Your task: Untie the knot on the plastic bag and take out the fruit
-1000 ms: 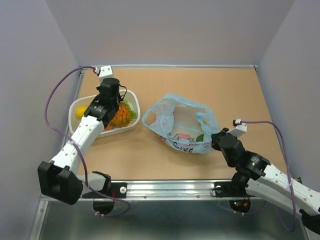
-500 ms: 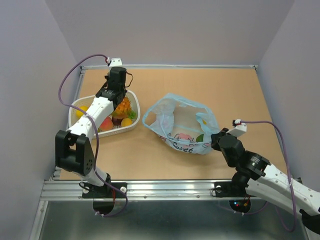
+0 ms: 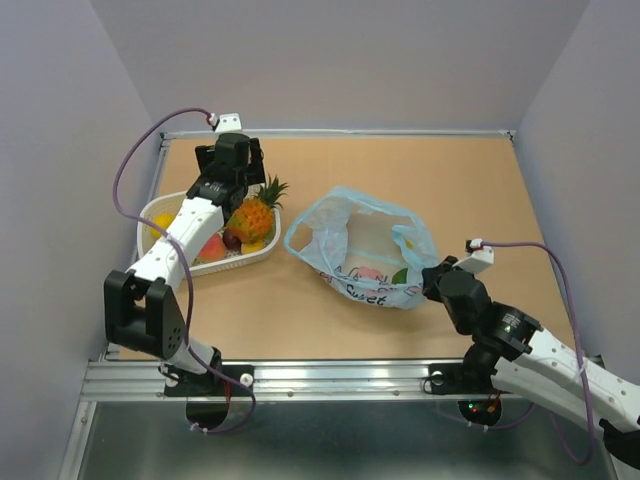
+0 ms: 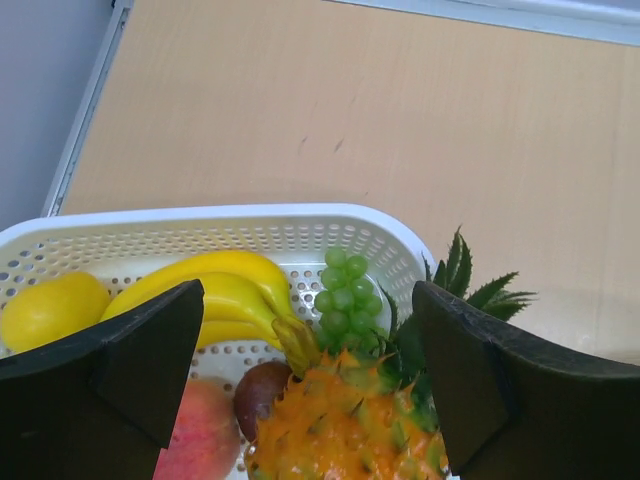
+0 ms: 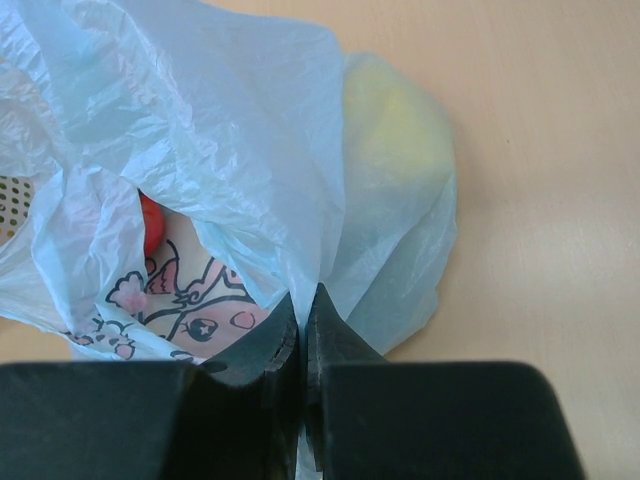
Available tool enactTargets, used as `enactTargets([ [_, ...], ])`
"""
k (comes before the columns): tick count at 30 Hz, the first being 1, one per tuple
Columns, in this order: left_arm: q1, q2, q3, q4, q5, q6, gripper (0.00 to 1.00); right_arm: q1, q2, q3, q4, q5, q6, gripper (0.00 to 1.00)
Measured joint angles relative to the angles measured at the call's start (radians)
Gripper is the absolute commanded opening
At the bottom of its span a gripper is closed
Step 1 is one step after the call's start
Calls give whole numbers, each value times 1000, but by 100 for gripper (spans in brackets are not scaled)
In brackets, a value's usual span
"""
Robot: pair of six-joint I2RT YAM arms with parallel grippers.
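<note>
One crumpled lt-blue plastic bag (image 3: 360, 250)

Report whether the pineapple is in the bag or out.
Out. The pineapple lies in the basket, beneath the open left gripper; the bag lies apart from it.

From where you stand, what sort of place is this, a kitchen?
Probably a robotics test booth, not a kitchen: a left arm and right arm bolted to a metal rail, plain grey walls boxing in the tabletop, and a pineapple staged in a white slotted basket.
</note>
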Motion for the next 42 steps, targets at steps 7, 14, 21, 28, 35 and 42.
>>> enactTargets([
  [7,-182,-211,-11,-40,-13,-58,94,0,11,0,-2,0,7,8],
  [14,-553,-225,-11,-56,-44,-187,91,0,11,-2,-6,-9,19,8],
  [21,-788,28,-10,-96,-77,-274,90,0,11,-8,-8,-27,41,8],
  [28,-925,168,-10,-48,-18,-328,90,0,54,-21,-64,-46,162,12],
  [35,-1015,248,-12,14,2,-386,90,0,29,-106,-182,-71,441,17],
  [42,-1013,247,-76,78,-3,-419,90,0,26,-154,-233,-68,637,18],
])
